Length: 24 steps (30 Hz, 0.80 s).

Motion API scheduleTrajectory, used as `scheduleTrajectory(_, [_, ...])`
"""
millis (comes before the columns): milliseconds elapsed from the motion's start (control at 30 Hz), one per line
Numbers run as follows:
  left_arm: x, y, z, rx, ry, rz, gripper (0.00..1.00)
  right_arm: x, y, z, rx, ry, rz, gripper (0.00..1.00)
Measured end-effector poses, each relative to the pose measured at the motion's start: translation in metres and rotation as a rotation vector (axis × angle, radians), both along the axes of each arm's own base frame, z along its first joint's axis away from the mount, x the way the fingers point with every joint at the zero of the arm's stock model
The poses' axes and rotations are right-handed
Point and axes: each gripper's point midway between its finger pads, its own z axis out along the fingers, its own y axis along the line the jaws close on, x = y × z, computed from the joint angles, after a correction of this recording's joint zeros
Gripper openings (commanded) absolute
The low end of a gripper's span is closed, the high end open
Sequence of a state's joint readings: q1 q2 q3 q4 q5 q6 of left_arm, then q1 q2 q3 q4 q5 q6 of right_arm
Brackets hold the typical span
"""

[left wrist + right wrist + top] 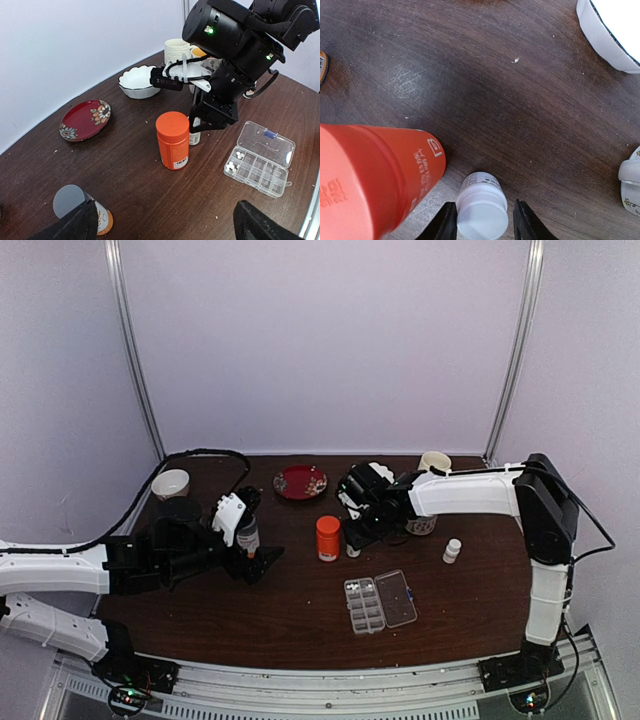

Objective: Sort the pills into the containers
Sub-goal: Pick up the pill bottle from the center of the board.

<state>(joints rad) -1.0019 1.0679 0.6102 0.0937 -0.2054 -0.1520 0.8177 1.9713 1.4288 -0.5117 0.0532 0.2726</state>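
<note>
The clear pill box (366,606) lies open on the table's near middle, its lid folded to the right. In the left wrist view a few pale pills (233,164) sit in end compartments of the pill box (260,172). My right gripper (484,206) is lowered over a small white bottle (481,212) standing beside an orange bottle (375,175). Its jaws straddle the cap: the left finger touches it, and a thin gap shows at the right finger. My left gripper (165,232) hovers wide open, holding nothing, next to a grey-capped bottle (75,202).
A red patterned plate (300,481) and a white bowl (170,483) sit at the back. Two mugs (433,462) stand near the right arm's forearm. A second small white bottle (453,551) stands right of centre. The right arm spans across the table's back middle.
</note>
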Motion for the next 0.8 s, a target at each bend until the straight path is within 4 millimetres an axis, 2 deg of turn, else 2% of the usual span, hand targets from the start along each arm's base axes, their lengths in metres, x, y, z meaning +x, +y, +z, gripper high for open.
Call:
scheduleTrajectory(233, [0.000, 0.000, 0.000, 0.001, 0.001, 0.000, 0.98, 0.001, 0.001, 0.002, 0.000, -0.001, 0.003, 0.34])
scheduleTrajectory(333, [0.000, 0.000, 0.000, 0.001, 0.001, 0.000, 0.98, 0.000, 0.000, 0.002, -0.002, 0.000, 0.003, 0.27])
scheduleTrajectory(633, [0.000, 0.000, -0.001, 0.002, 0.001, 0.000, 0.97, -0.001, -0.001, 0.003, -0.009, 0.001, 0.010, 0.24])
scheduleTrajectory(733, [0.000, -0.001, -0.003, 0.007, 0.006, -0.004, 0.97, -0.002, -0.002, 0.012, -0.004, -0.007, 0.014, 0.23])
scheduleTrajectory(800, [0.000, -0.003, -0.005, 0.009, 0.010, -0.010, 0.98, -0.005, -0.005, 0.026, 0.012, -0.026, 0.020, 0.20])
